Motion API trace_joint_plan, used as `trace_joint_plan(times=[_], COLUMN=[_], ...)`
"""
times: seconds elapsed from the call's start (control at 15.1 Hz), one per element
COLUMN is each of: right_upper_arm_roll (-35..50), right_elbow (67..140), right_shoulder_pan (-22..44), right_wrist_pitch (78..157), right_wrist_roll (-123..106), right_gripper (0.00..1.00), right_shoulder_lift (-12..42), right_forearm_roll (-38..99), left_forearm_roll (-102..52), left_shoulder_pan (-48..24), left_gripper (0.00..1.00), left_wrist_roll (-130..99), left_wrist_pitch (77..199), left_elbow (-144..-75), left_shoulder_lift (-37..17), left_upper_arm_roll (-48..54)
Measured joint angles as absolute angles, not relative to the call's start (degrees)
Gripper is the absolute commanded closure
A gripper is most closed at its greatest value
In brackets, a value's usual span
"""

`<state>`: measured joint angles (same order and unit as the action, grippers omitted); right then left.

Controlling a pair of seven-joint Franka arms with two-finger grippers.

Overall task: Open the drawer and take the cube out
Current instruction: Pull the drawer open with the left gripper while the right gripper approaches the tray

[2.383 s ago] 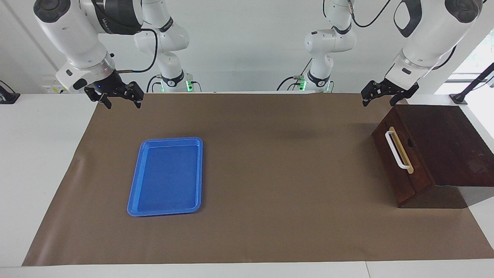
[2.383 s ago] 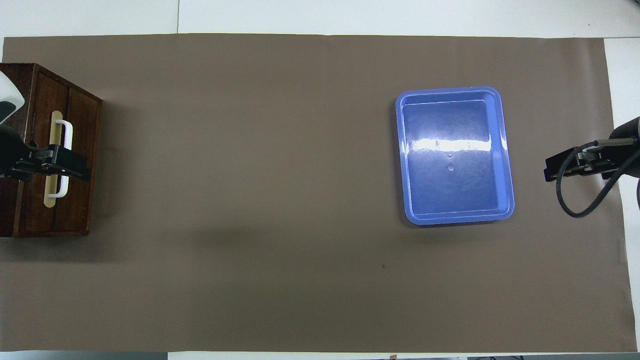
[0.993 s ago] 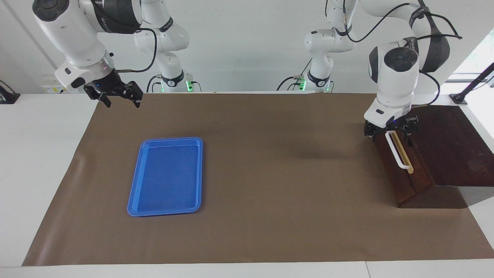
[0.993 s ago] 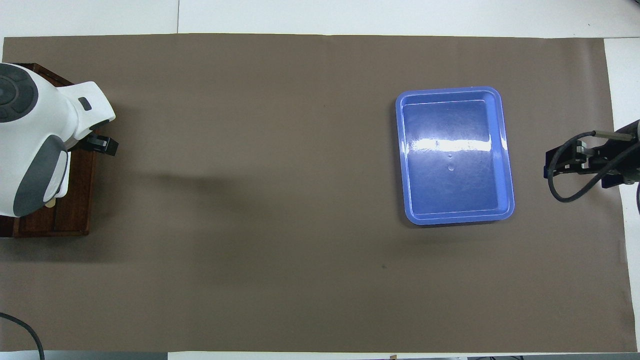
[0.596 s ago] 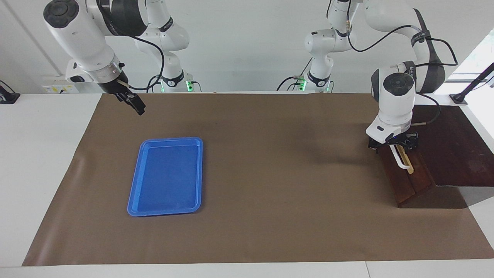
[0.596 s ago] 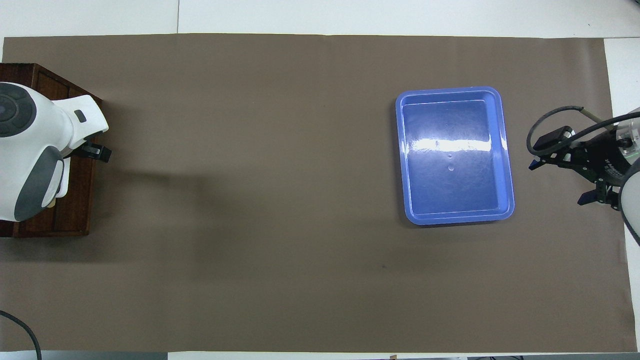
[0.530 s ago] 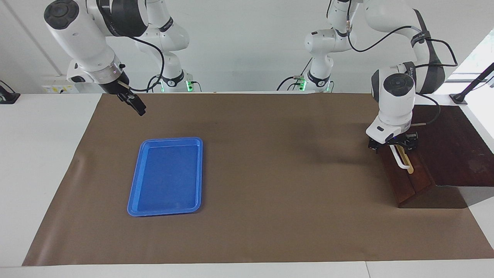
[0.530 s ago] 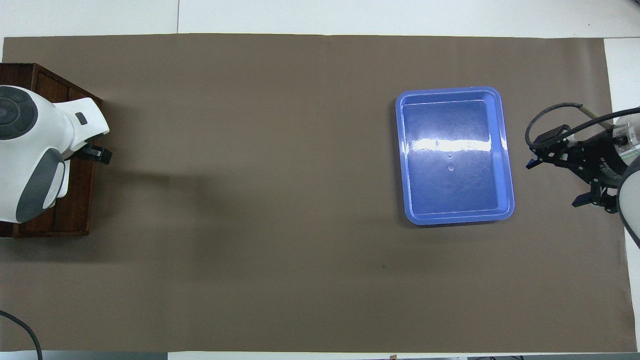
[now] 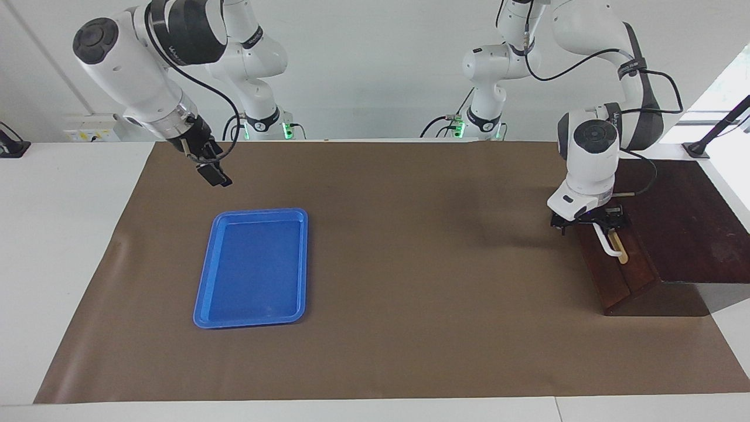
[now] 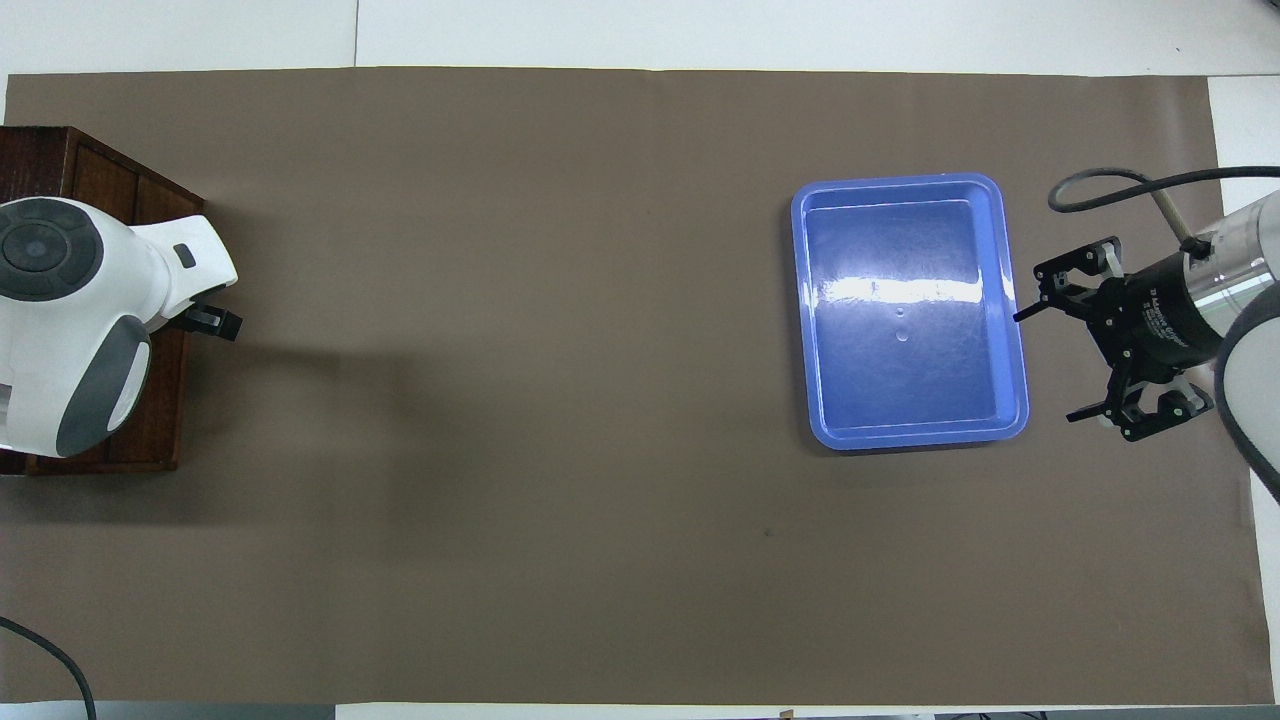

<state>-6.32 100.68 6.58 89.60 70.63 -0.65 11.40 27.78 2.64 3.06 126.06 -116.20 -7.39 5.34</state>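
Note:
The drawer is shut in its dark wooden box at the left arm's end of the table. Its white bar handle shows partly below my left gripper, which is down at the end of the handle nearer to the robots. In the overhead view the left arm's hand covers most of the drawer front, and only the gripper's tip shows. My right gripper is open and empty in the air beside the blue tray, as the overhead view shows. The cube is hidden.
A flat blue plastic tray lies empty on the brown mat toward the right arm's end; it also shows in the overhead view. The brown mat covers most of the table.
My left gripper came down from above the box to the drawer handle. My right arm turned toward the blue tray. The drawer has not moved.

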Motion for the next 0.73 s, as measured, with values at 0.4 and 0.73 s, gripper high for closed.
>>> trace_joint_plan(times=[0.4,0.73], right_upper_arm_roll=[-6.8,-6.5], right_elbow=[100.8,101.0], right_shoulder_pan=[5.5,5.7], right_wrist_pitch=[90.2,92.6], right_wrist_roll=[77.5,78.7], right_gripper=[0.00,0.00], right_shoulder_lift=[0.7,0.8], right_forearm_roll=[17.3,17.4], left_forearm_roll=[27.0,22.2], left_shoulder_pan=[-1.1,-6.4], left_gripper=[0.00,0.00], left_wrist_roll=[-6.8,-13.7], left_wrist_pitch=[126.3,125.6], left_elbow=[-116.2,-115.5], left_shoulder_lift=[-7.4,-7.4], left_upper_arm_roll=[6.1,6.2])
